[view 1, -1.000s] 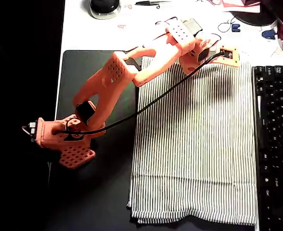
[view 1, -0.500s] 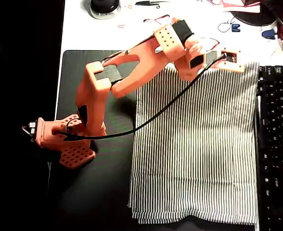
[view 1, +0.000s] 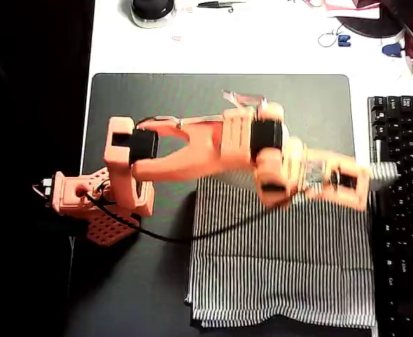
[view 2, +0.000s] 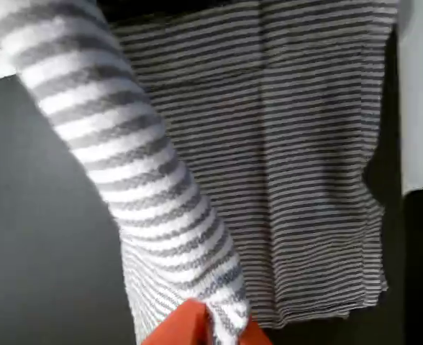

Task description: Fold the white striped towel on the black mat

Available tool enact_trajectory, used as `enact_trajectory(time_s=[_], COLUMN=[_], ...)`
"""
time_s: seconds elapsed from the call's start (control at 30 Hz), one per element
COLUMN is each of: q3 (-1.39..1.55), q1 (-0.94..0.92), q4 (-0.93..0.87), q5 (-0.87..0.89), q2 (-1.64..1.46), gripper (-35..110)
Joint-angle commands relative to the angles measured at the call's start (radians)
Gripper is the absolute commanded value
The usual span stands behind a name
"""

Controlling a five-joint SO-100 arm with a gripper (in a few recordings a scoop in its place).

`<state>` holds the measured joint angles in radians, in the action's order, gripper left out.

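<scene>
Orange two-finger tool pinches the thin white pinstriped towel's far edge, lifted above the flat black mat. Rest of towel lies flat below the tool.

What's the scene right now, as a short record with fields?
towel: striped, top edge lifted and carried toward the near edge, lower part flat on the mat
mat: black, bare along the top in the overhead view
gripper: fingers shut on the towel's edge, seen in the wrist view
keyboard: right of the towel in the overhead view
fold: underway, not laid down
</scene>
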<state>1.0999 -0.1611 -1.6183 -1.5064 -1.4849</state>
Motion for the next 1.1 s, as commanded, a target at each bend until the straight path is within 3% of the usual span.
enact_trajectory(time_s=[0.0, 0.33, 0.6, 0.83, 0.93, 1.07], q3=[-0.015, 0.014, 0.037, 0.181, 0.204, 0.133], q1=[-0.110, -0.279, -0.330, -0.364, -0.383, -0.419], q4=[0.038, 0.183, 0.169, 0.328, 0.393, 0.350], q5=[-0.064, -0.163, -0.193, -0.213, -0.242, -0.275], q2=[0.017, 0.161, 0.172, 0.189, 0.209, 0.247], gripper=[0, 0, 0, 0, 8, 11])
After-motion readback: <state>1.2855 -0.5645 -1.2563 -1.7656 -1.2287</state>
